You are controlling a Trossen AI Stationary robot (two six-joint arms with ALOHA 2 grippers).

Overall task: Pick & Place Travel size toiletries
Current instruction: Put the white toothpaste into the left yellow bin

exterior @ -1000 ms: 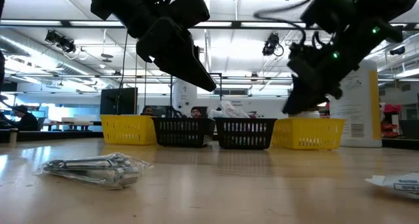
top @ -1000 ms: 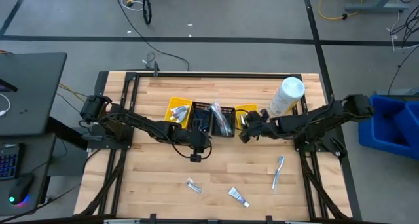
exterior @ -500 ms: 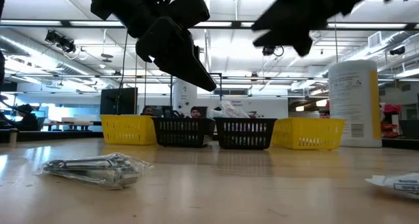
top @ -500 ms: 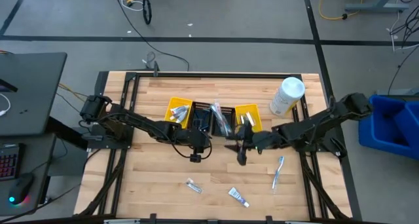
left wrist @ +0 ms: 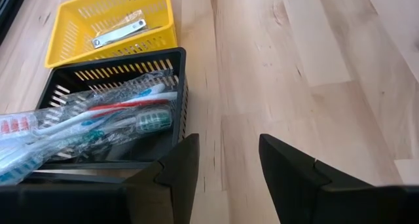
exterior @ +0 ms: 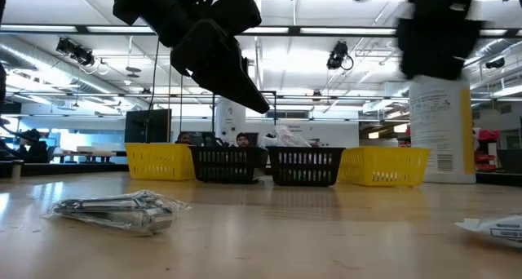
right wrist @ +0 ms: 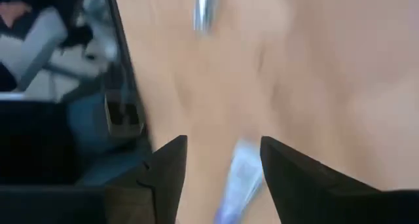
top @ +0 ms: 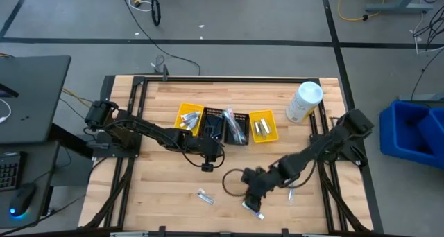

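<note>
End effector (top: 254,193) above toothpaste tube (top: 253,209)

Counted on the worktop (top: 159,188):
- Yellow baskets: 2, one (top: 189,118) and the other (top: 263,126) at the ends of the row.
- Black baskets: 2, one (top: 214,125) beside the other (top: 237,127), between the yellow pair.
- Large white bottle (top: 303,102): 1.
- Loose wrapped toiletries outside the baskets: 3, namely one packet (top: 205,196), one tube (top: 253,209), one partly hidden toothbrush (top: 291,192).
- Arms: 2.
</note>
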